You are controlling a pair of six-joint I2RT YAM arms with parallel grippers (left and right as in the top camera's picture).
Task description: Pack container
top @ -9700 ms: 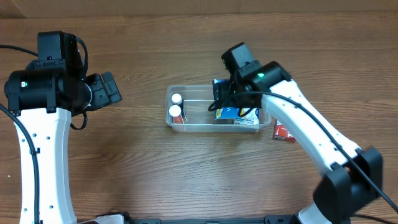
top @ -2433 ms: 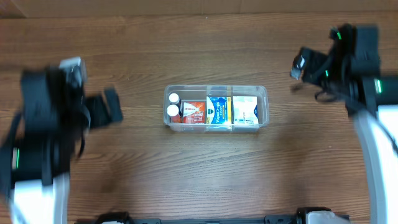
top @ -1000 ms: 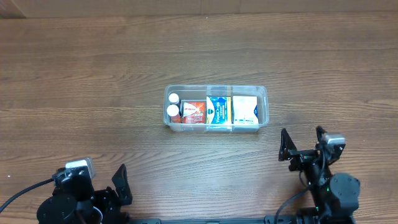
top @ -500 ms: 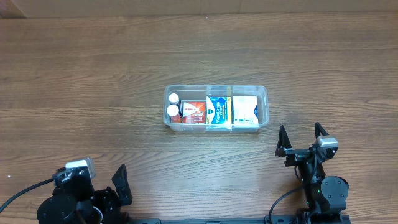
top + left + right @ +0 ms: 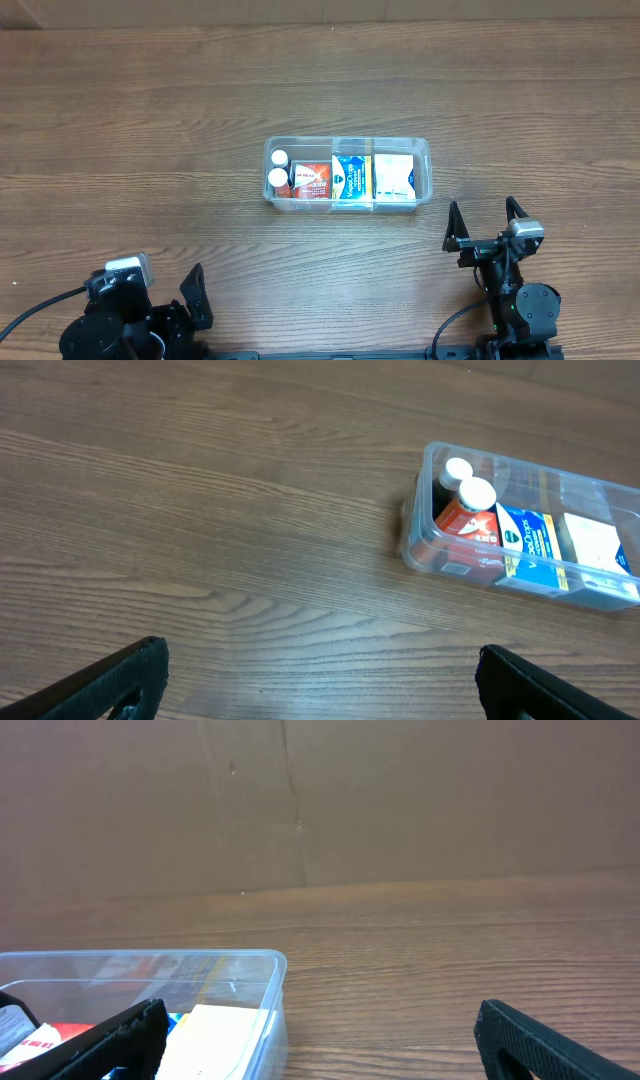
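The container (image 5: 347,147), a clear plastic tub, stands at the table's middle. Inside it, from left to right, are two white-capped bottles (image 5: 279,168), a red box (image 5: 312,181), a blue box (image 5: 351,178) and a cream box (image 5: 394,176). My left gripper (image 5: 160,298) rests at the near left edge, open and empty, far from the tub. My right gripper (image 5: 483,222) is open and empty to the right of the tub, near its front right corner. The left wrist view shows the container (image 5: 425,520) far ahead on the right, beyond the open gripper (image 5: 320,655). In the right wrist view the container's rim (image 5: 200,956) lies at the lower left of the open gripper (image 5: 322,1012).
Brown wood-grain tabletop (image 5: 150,130) surrounds the tub on all sides. A cardboard wall (image 5: 320,800) stands behind the table's far edge in the right wrist view. Both arm bases sit at the near edge.
Both arms have pulled back from the container to the near edge, and the red box that lay beside the tub is now inside. In the last half second nothing moved.
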